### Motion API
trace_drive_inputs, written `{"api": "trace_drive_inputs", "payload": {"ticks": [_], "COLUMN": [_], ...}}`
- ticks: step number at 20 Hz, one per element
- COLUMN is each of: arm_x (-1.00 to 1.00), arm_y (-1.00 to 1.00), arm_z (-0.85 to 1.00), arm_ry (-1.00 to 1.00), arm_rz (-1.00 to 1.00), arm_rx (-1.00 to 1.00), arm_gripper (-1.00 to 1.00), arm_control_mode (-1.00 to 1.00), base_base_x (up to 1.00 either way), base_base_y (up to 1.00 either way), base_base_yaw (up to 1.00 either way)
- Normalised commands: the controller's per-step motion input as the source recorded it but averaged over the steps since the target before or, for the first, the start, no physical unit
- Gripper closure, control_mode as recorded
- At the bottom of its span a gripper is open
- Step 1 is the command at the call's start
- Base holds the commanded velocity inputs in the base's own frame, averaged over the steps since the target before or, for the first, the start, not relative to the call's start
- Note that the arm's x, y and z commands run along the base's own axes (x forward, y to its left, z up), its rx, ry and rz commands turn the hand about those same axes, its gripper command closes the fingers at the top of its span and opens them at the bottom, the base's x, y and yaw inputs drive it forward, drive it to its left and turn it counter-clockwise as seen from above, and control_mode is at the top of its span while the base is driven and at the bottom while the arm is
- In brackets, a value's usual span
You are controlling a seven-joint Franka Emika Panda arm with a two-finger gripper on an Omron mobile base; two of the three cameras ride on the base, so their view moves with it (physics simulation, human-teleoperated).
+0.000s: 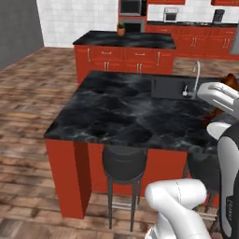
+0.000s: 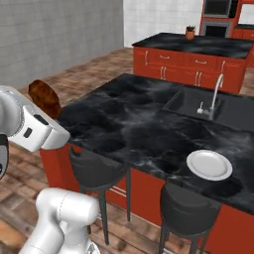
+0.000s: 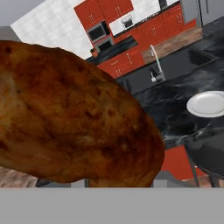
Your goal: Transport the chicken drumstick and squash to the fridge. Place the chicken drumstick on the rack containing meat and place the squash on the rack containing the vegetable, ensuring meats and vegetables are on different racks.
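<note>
1. The claw is clamped on the chicken drumstick (image 3: 74, 118). From the hand camera the brown, lumpy meat sits right in front of the lens and a finger of the claw shows on each side of it at the bottom of the view.
2. In the right base view the chicken drumstick (image 2: 44, 98) pokes up at the left edge of the frame, just above the white arm. In the left base view a bit of the chicken drumstick (image 1: 229, 80) peeks out at the right edge, behind the arm.
3. Its long side seems to run across the claw, from the left of the hand view toward the lower middle.
4. Past the meat lies the black marble surface (image 2: 139, 124) with a sink (image 2: 198, 106) and a tap (image 2: 216, 94) in it.
5. A white plate (image 2: 209, 164) sits on the surface near the lower right of the right base view. Dark stools (image 2: 96, 168) stand under its edge.
6. The meat is already in the claw, so I think the next job is to drive to the fridge. I cannot tell which way the fridge lies from here, so the base will likely have to turn.
</note>
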Motion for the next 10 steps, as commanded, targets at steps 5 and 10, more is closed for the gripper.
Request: {"api": "trace_drive_inputs", "payload": {"ticks": [5,10], "arm_x": [0.00,0.00], "arm_y": [0.00,0.00], "arm_z": [0.00,0.00], "arm_ry": [0.00,0.00], "arm_rz": [0.00,0.00], "arm_rx": [0.00,0.00], "arm_gripper": [1.00,1.00], "arm_control_mode": [1.00,1.00], "base_base_x": [0.08,0.00], "base_base_y": [1.00,1.00], "base_base_yaw": [0.00,0.00]}}
